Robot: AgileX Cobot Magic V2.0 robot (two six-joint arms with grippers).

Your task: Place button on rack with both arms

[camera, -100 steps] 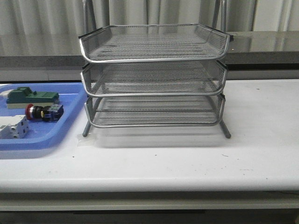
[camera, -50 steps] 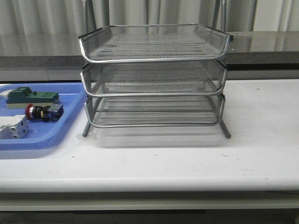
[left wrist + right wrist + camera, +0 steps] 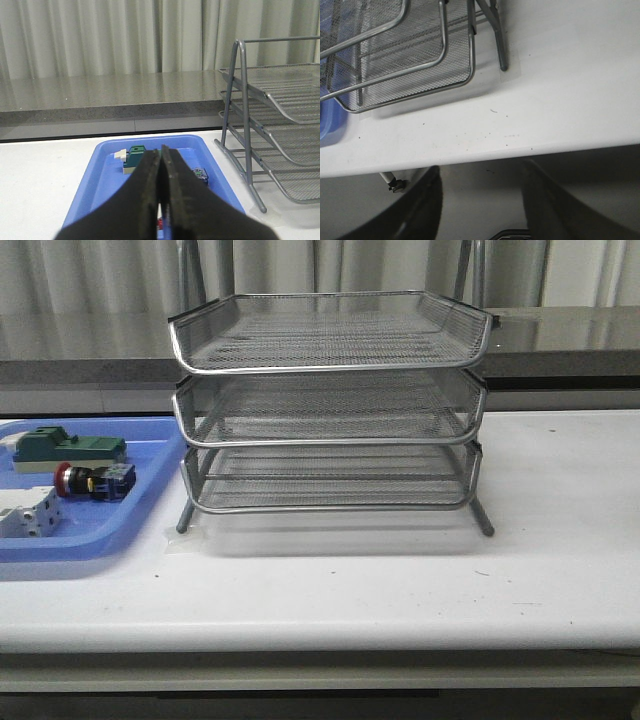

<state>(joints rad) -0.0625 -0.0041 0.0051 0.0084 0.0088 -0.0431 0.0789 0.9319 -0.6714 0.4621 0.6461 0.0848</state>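
The button (image 3: 92, 481) lies on its side in the blue tray (image 3: 100, 538), red cap to the left, blue-black block to the right. The silver wire-mesh rack (image 3: 330, 400) stands mid-table with three trays. Neither gripper shows in the front view. In the left wrist view my left gripper (image 3: 161, 153) is shut and empty above the blue tray (image 3: 90, 185); the button's dark block (image 3: 199, 174) peeks out beside the fingers, its cap hidden. My right gripper (image 3: 480, 165) is open and empty, above the table's front edge, near the rack's corner (image 3: 420, 65).
A green block (image 3: 68, 448) and a white terminal block (image 3: 28, 512) share the blue tray with the button. The rack's legs (image 3: 484, 520) rest on the white table. A grey ledge and curtains stand behind.
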